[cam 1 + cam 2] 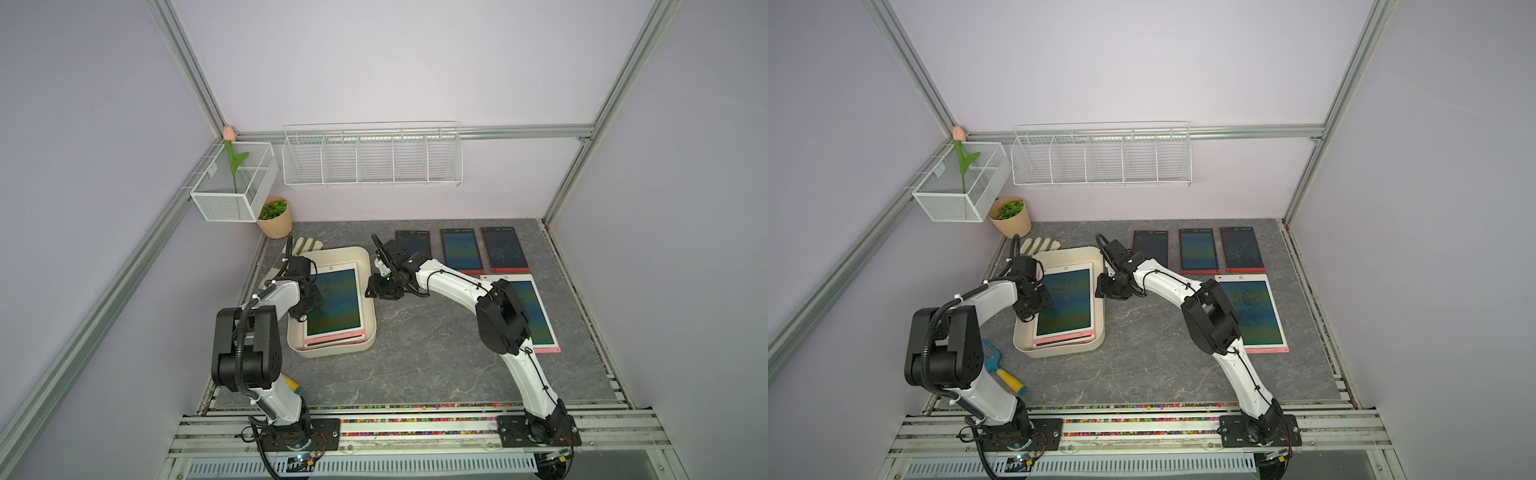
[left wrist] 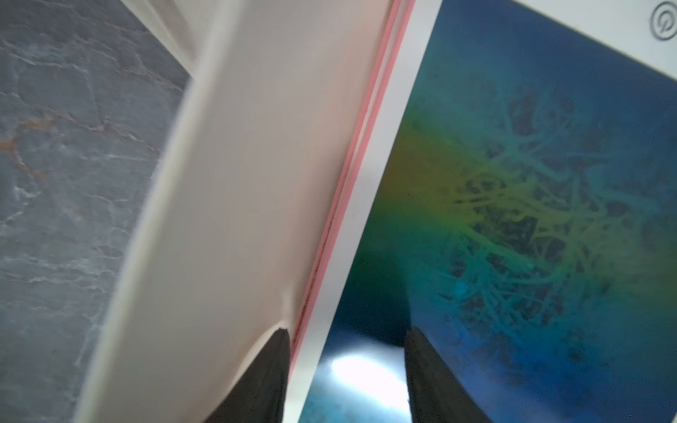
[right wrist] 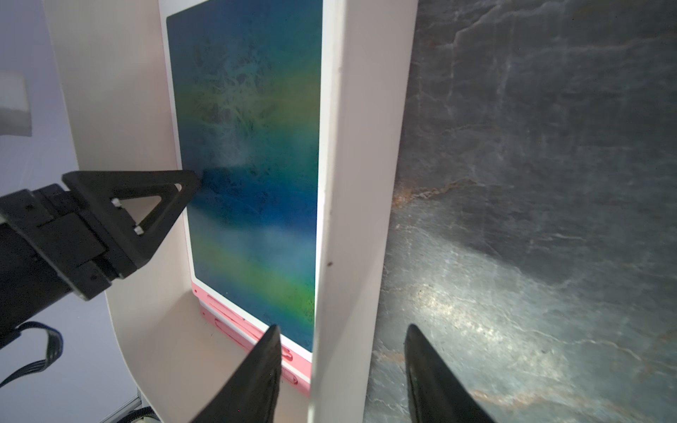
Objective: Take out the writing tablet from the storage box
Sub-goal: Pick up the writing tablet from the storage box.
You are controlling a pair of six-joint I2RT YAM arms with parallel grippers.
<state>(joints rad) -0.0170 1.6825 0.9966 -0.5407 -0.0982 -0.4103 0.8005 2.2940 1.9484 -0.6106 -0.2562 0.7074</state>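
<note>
Your left pincer [image 2: 344,329] gaped astride one edge of the writing tablet [image 2: 513,219] — your right pincer [image 3: 340,326], likewise apart, straddled a wall of the storage box [image 3: 359,183].

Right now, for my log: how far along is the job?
Four tablets already lie on the table. The left hand, open, straddles the top tablet's edge inside the storage box; the right hand, open, straddles the box wall. That tablet and a pink one beneath remain inside.
</note>
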